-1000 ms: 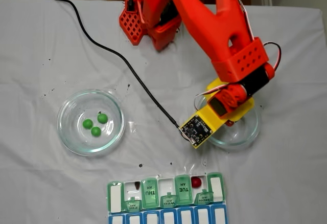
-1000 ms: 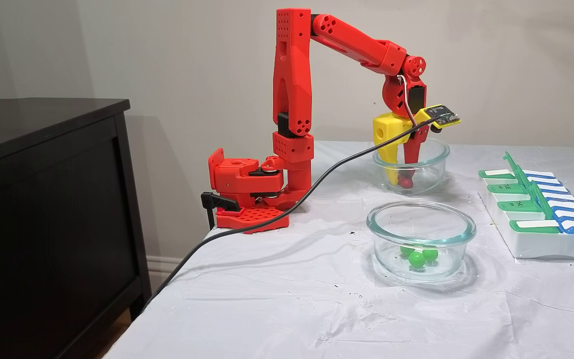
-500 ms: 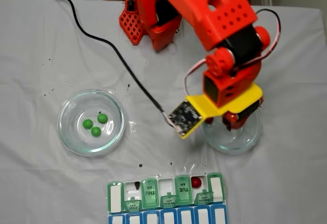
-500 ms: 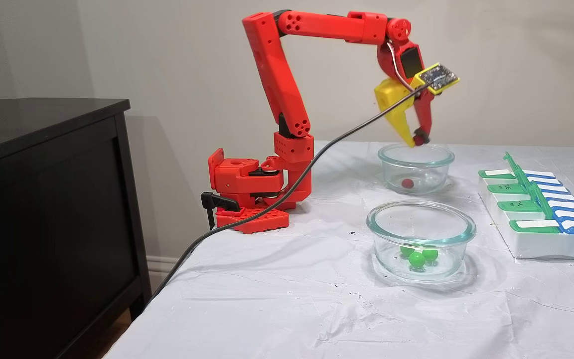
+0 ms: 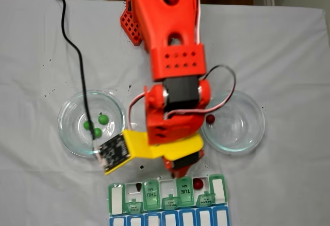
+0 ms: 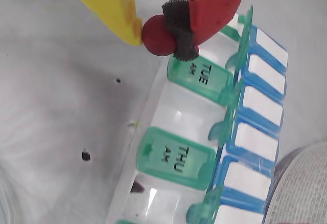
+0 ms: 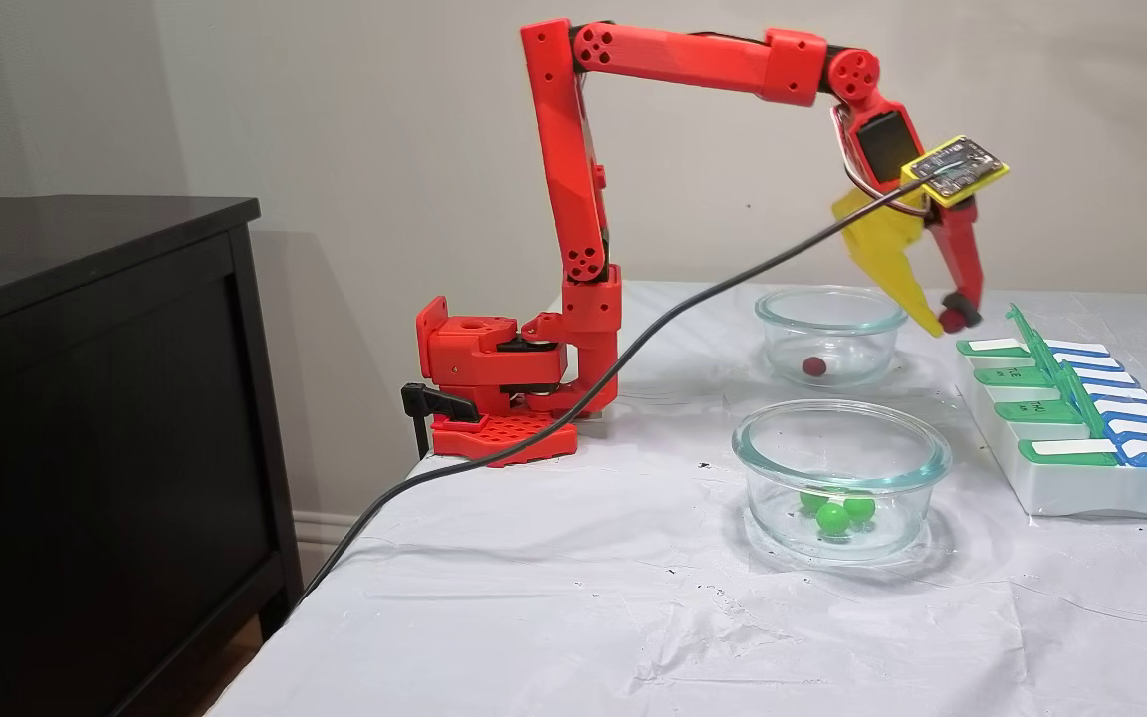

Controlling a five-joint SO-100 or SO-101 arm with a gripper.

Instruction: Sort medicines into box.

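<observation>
My gripper (image 6: 156, 35) is shut on a red medicine ball (image 6: 152, 39), pinched between the yellow finger and the red finger's black pad. It hangs just above the box (image 6: 179, 116), near the TUE AM lid (image 6: 202, 73). A fixed view from the side shows the gripper (image 7: 947, 321) at the box's (image 7: 1071, 488) far end. Another red ball (image 5: 210, 118) lies in the right glass dish (image 5: 255, 128). A third red one (image 5: 198, 183) sits in an open box (image 5: 167, 201) compartment. Three green balls (image 5: 97, 132) lie in the left dish (image 5: 64, 112).
A black cable (image 5: 77, 66) runs from the wrist camera board across the left dish toward the table's back. The red arm base (image 7: 494, 378) stands at the table's back edge. A dark cabinet (image 7: 86, 398) stands beside the table. Small dark specks dot the white cloth.
The gripper rose out of the right dish with a red ball and swung across to the box. One red ball stayed in that dish.
</observation>
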